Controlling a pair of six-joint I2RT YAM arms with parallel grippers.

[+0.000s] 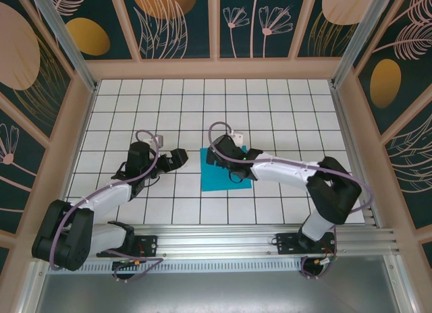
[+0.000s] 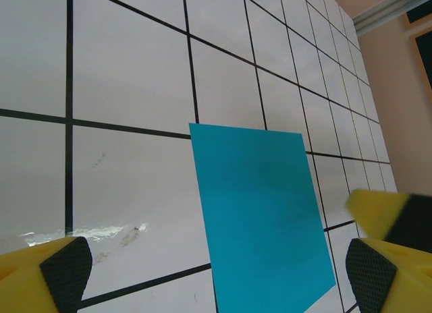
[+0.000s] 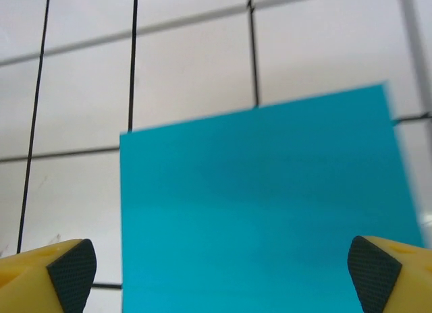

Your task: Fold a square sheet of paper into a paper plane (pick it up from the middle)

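The square sheet of paper (image 1: 219, 179) is a flat teal square on the white grid table, and nothing grips it. My right gripper (image 1: 228, 156) hovers over its far part, covering some of it. In the right wrist view the right gripper (image 3: 223, 279) is open, its yellow fingers (image 3: 71, 269) spread wide with the paper (image 3: 263, 205) below and between them. My left gripper (image 1: 179, 158) sits just left of the sheet. In the left wrist view the left gripper (image 2: 216, 279) is open and holds nothing, with the paper (image 2: 260, 205) ahead of it.
The white tiled table (image 1: 135, 117) is bordered by wooden walls and an aluminium rail (image 1: 256, 235) at the near edge. A yellow finger tip (image 2: 381, 208) from the other arm pokes in at the right of the left wrist view.
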